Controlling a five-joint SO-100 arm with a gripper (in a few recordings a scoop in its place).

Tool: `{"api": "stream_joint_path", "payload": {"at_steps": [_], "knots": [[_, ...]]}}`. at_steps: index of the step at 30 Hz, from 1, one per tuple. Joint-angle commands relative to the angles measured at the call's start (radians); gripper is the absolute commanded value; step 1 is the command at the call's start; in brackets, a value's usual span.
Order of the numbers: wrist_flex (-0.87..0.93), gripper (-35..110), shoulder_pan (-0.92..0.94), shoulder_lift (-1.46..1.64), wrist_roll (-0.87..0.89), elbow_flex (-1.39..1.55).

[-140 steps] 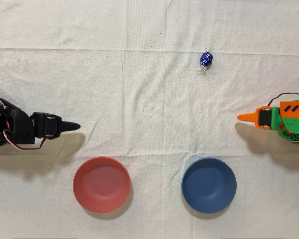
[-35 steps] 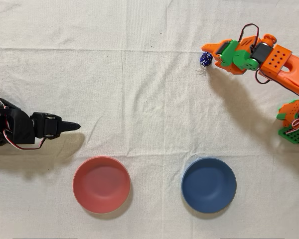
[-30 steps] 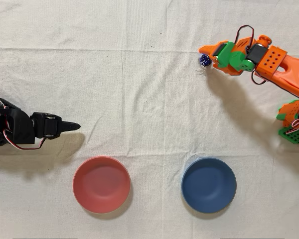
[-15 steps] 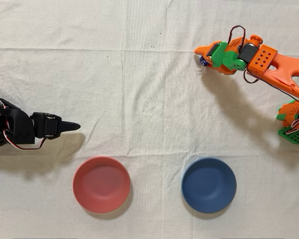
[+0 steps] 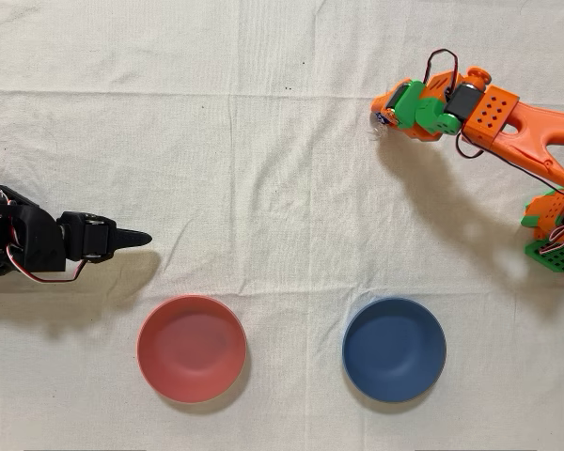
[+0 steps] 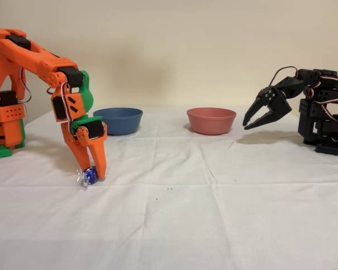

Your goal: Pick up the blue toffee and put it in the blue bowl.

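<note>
The gripper (image 6: 90, 173) stands tip-down on the cloth, jaws closing around the blue toffee (image 6: 90, 175) for lifting; the blue bowl (image 6: 118, 120) waits well behind the toffee.

No text, label, brand, number or sign can be read in either view.

Overhead view looks straight down; fixed view faces sideways, table-level.
</note>
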Motion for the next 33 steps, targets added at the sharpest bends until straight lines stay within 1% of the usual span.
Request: {"api": "stream_joint_path", "payload": {"at_steps": [1,11,16,25,33], "knots": [[0.002,10,0.015,0.032,-0.026,-0.017],[-0.006,10,0.028,0.061,-0.054,-0.012],[-0.006,10,0.026,0.137,-0.078,0.021],[0.055,9,-0.034,0.407,-0.137,0.172],[0.149,9,-0.155,0.683,-0.155,0.264]]}}
